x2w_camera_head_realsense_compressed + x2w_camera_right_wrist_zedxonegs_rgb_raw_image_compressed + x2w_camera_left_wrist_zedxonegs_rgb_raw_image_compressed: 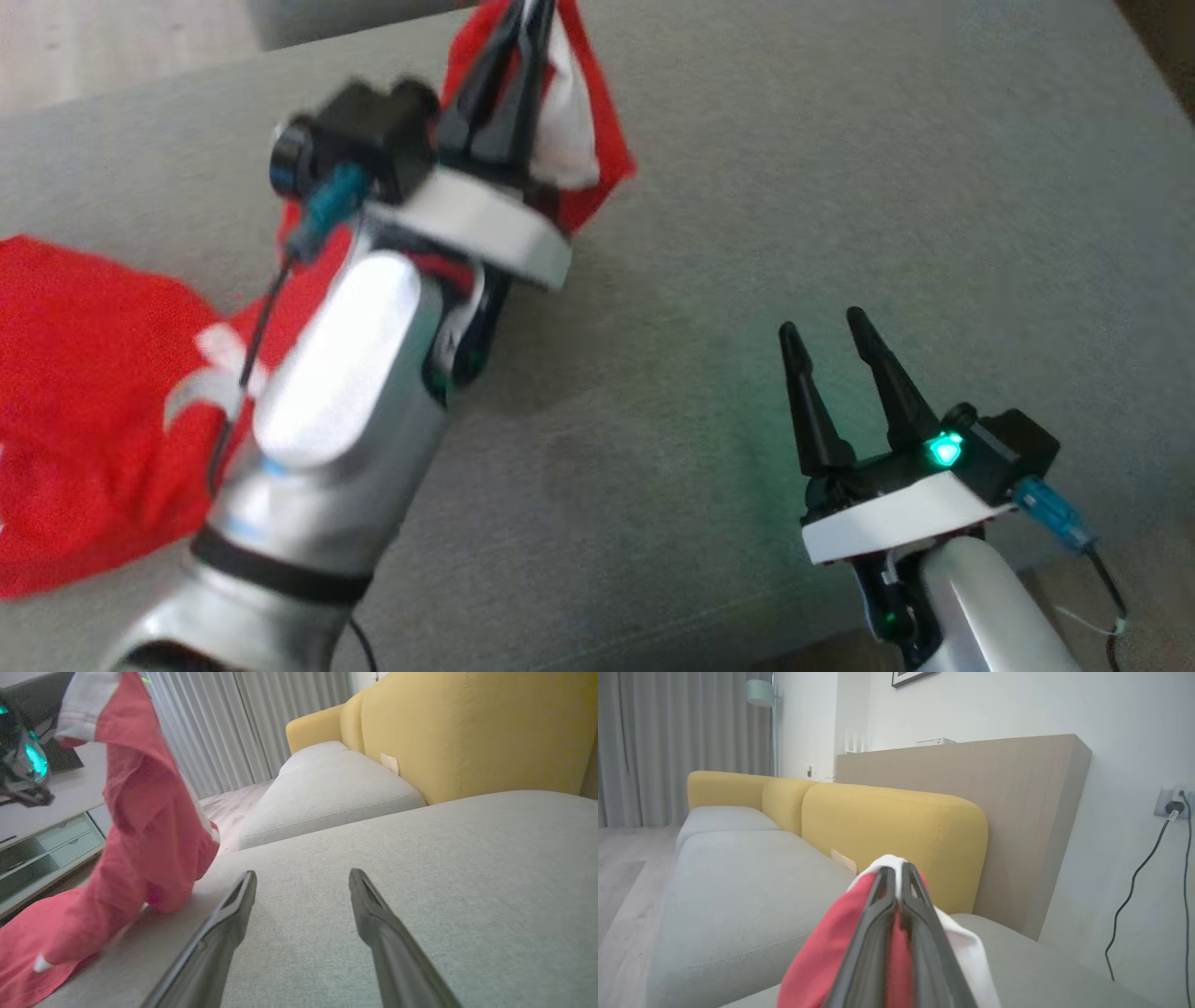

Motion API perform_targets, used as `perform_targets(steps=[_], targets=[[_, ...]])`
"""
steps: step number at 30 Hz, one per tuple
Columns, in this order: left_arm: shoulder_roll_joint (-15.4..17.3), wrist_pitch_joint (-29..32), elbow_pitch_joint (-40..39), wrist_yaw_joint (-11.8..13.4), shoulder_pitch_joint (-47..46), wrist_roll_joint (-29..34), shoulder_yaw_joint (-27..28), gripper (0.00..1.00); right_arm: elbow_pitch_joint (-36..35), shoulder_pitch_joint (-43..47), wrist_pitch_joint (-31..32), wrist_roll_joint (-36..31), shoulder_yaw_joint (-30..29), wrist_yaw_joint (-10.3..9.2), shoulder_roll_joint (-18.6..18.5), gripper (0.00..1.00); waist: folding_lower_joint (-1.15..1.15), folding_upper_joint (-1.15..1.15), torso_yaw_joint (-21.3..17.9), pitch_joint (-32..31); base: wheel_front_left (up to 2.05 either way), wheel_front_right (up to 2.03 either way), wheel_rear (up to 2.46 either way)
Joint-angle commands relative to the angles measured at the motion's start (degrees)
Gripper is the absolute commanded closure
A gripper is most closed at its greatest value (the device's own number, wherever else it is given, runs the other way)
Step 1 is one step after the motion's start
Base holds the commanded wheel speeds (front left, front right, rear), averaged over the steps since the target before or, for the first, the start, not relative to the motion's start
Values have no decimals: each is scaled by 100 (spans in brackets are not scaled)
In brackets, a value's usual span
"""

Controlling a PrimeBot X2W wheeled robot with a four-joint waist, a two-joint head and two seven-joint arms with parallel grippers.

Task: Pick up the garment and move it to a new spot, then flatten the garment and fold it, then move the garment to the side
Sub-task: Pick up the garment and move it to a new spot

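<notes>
Up at 12 o'clock over the one grey sofa seat (840, 168), the left gripper (523, 56) pinches one red-and-white garment (84, 401) tight (most of it trails off to 9 o'clock). Down at 4 o'clock, the right gripper (822, 322) sits spread wide, empty.

Left arm reaching up-frame, right arm low.
My left gripper (525, 19) sits at the top middle of the frame, fingers pressed together on the garment (84, 420), with my pale forearm (345, 373) slanting up from the lower left. My right gripper (823, 325) sits at the lower right, fingers spread wide and pointing up-frame.
</notes>
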Motion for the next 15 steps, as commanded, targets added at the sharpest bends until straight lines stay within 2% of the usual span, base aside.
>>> perform_targets(steps=[1,4,6,11,15], targets=[[62,-48,-112,94,-448,-133,99,100,-208,-230,-63,41,165,-4,-26,0,0,0,-279,124,0,0,0],[62,-98,96,257,-838,-460,-45,100,-221,-258,-63,84,210,-4,-26,0,0,0,-419,154,0,0,0],[62,-123,219,354,-1043,-576,-144,0,-228,-262,-63,94,214,-4,-26,0,0,0,-445,163,0,0,0],[61,-140,335,495,-1224,-670,-200,0,-238,-231,-63,72,132,-4,-26,0,0,0,-311,116,0,0,0],[89,-142,262,451,-993,-428,31,0,-223,-194,-63,2,39,-4,-26,0,0,0,-36,18,0,0,0]])
